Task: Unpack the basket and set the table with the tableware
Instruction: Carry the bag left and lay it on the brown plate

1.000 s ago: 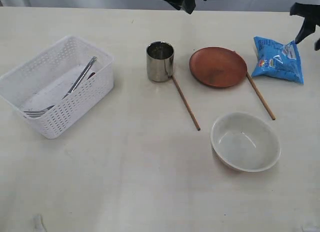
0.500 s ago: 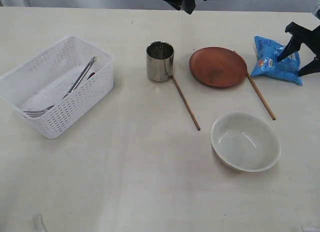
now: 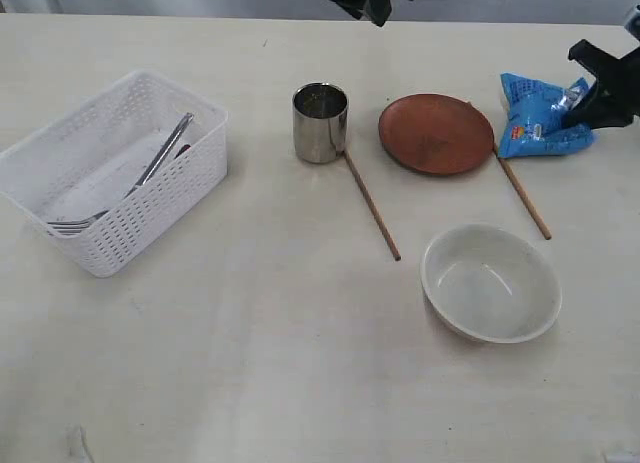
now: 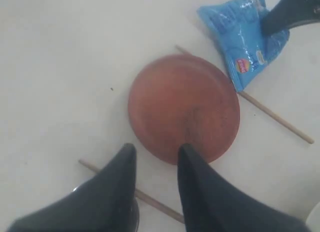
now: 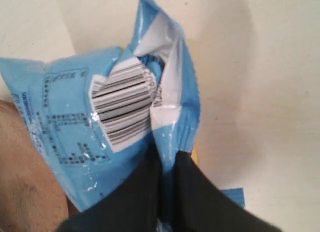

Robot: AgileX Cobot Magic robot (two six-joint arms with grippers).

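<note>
The right tool (image 3: 592, 91) pinches the blue snack bag (image 3: 535, 118) at the bench's (image 3: 250, 363) right edge, just beside the plate (image 3: 435, 133). The left tool (image 4: 156, 151), slightly spread and empty, hangs over that plate. Two chopsticks (image 3: 372, 205) flank the plate, with the cup (image 3: 320, 123) and bowl (image 3: 490, 283) near. The basket (image 3: 150, 218), far left, holds cutlery (image 3: 160, 158). Open bench lies between.

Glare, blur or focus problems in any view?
Exterior view: even light, sharp; reflections on the steel cup. Left wrist view: left gripper blurred, round brown plate clearer. Right wrist view: glare specks on the crinkled blue snack bag, right gripper unfocused.
</note>
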